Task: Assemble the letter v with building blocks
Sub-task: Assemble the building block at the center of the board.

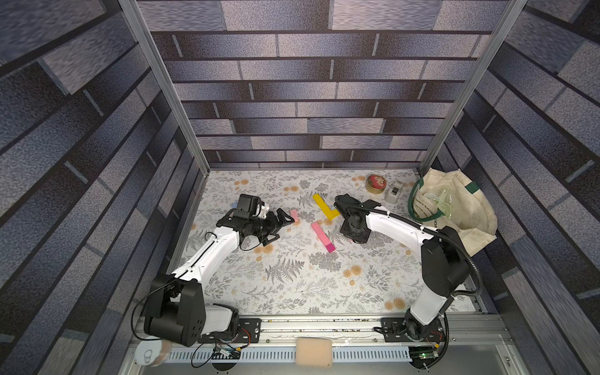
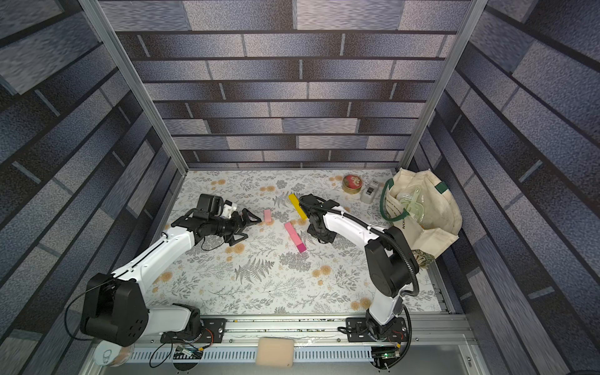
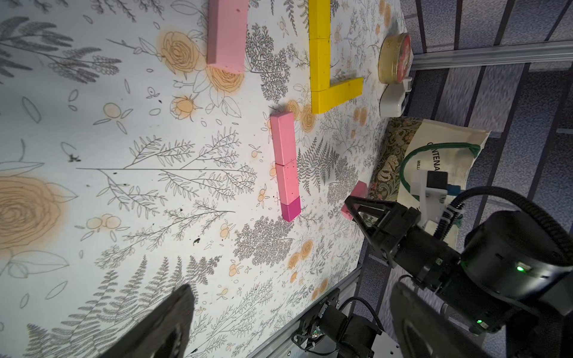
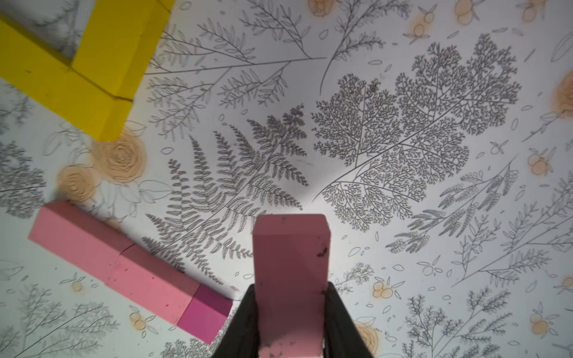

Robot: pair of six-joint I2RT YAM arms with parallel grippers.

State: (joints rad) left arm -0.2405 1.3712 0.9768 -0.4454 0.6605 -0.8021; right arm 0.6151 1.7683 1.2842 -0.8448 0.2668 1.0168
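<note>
Starting at your right gripper (image 4: 290, 286), you have its dark fingers (image 4: 341, 325) clamped on the long sides of a light pink brick (image 4: 290, 248), which juts out past the tips, end-on toward the tabletop (image 4: 434, 232). Whether that end touches the sheet I cannot tell. Just beside it lies the pink row (image 4: 117, 257): two light pink bricks butted end to end and capped by a magenta cube (image 4: 204, 313), running slantwise near the tabletop's middle. By my reading that row is one stroke of the V with the cube at its point, so you are at the step of starting the second stroke. The next move calls for turning the held brick so that one end meets the cube and the other splays away from the row, then lowering it flat before you let go. Farther toward the far edge, yellow bricks (image 4: 77, 71) form an L, touching at the corner. Your left gripper (image 1: 281, 229) hovers nearer the left edge, jaws spread wide and empty, close to a loose pink brick (image 1: 293, 214) that could serve next. The bricks all look matte, square-edged and a little scuffed, probably light and easy to nudge. The tabletop is a smooth floral-printed sheet, so set down gently or the row may slide.
</note>
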